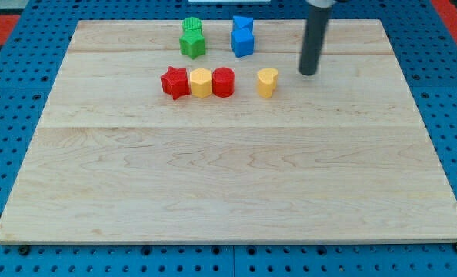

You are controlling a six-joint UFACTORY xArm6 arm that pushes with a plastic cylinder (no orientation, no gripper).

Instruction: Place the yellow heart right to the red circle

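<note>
The yellow heart (267,81) lies on the wooden board, a short gap to the right of the red circle (223,81). The red circle sits at the right end of a touching row, with a yellow hexagon (201,82) in the middle and a red star (175,82) on the left. My tip (308,73) rests on the board to the upper right of the yellow heart, apart from it by about a block's width.
A green star (192,45) with a green block (191,27) behind it lies near the view's top. Two blue blocks (242,36) sit together to their right. The board (228,185) ends at a blue pegboard surround.
</note>
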